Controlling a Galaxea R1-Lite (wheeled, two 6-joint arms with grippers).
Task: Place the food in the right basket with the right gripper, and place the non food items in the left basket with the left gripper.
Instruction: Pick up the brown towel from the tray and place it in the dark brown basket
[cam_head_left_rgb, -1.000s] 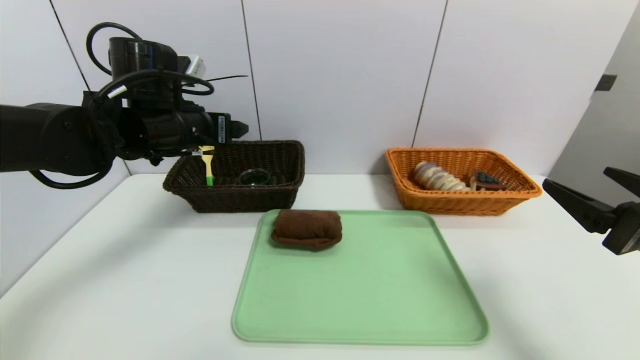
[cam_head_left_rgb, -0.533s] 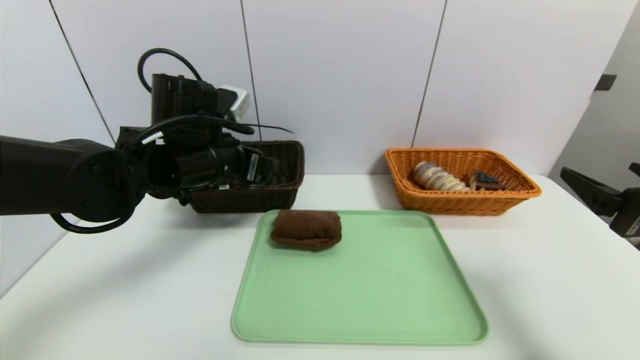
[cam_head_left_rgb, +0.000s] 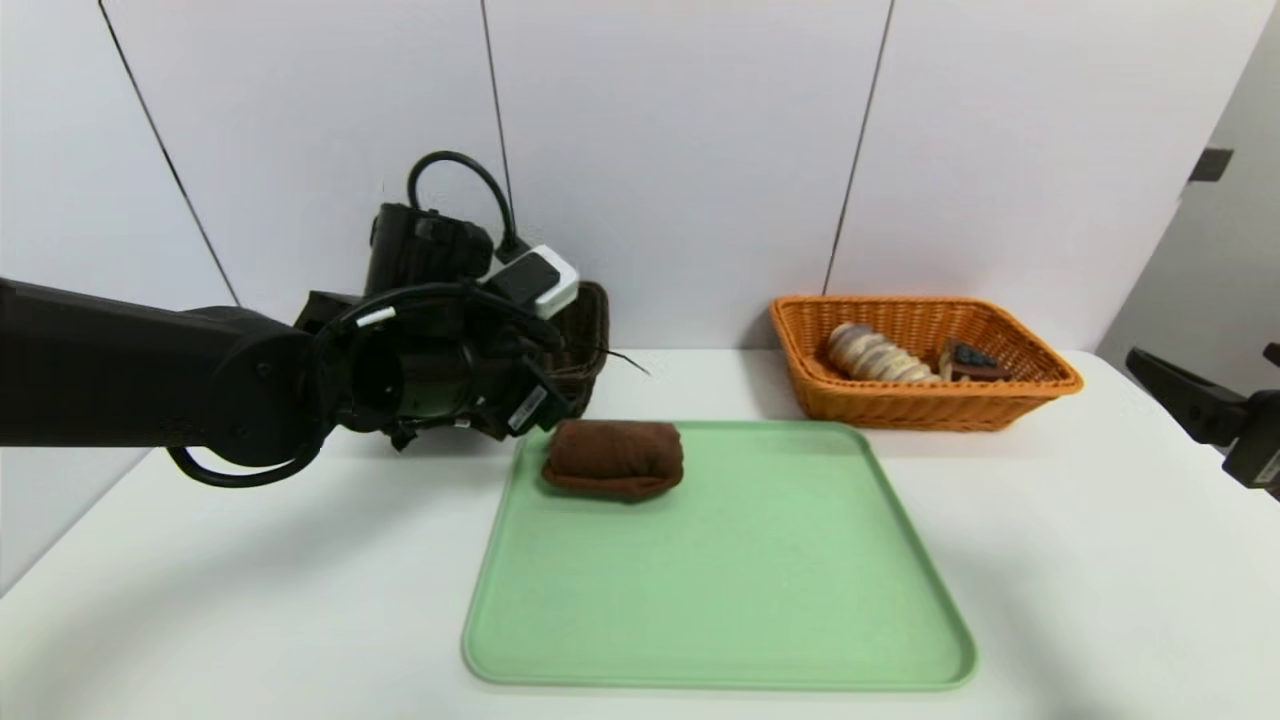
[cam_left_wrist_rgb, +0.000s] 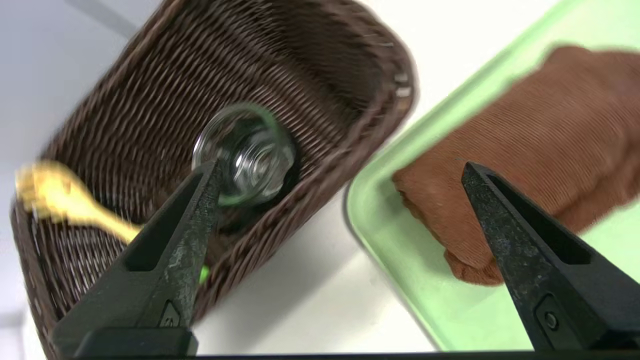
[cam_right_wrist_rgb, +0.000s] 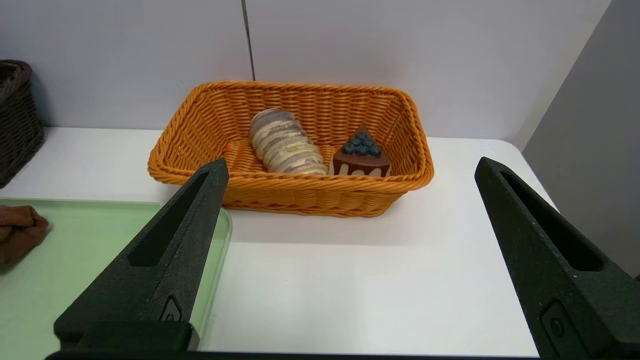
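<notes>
Left gripper (cam_left_wrist_rgb: 340, 170) hangs low over the white counter (cam_head_left_rgb: 250, 600), between the brown basket (cam_left_wrist_rgb: 310, 65) and the far-left corner of the green tray (cam_head_left_rgb: 720, 600). Fingers (cam_left_wrist_rgb: 185, 235) spread wide, nothing between them. In the head view the arm's bulk hides most of the brown basket; only its right end shows.

Brown rolled towel (cam_head_left_rgb: 614, 458) lies on the tray's far-left corner, just beside the left gripper and not touched by it. In the left wrist view one finger tip sits in front of the towel, the other in front of the basket.

Inside the brown basket: a clear glass jar (cam_left_wrist_rgb: 245, 152) on the bottom, and a yellow utensil (cam_left_wrist_rgb: 60, 197) with a green handle end (cam_left_wrist_rgb: 203, 274), blurred, probably a fork or brush.

Orange basket (cam_head_left_rgb: 925, 360) stands on the counter behind the tray's far-right corner. It holds a striped bread roll (cam_right_wrist_rgb: 285, 142) and a chocolate cake slice (cam_right_wrist_rgb: 361, 157) topped with dark berries, side by side, about touching.

Right gripper (cam_right_wrist_rgb: 350, 170) off at the right edge of the counter, well apart from the tray, facing the orange basket. Its fingers also wide apart and empty.

Rest of the tray bare.
</notes>
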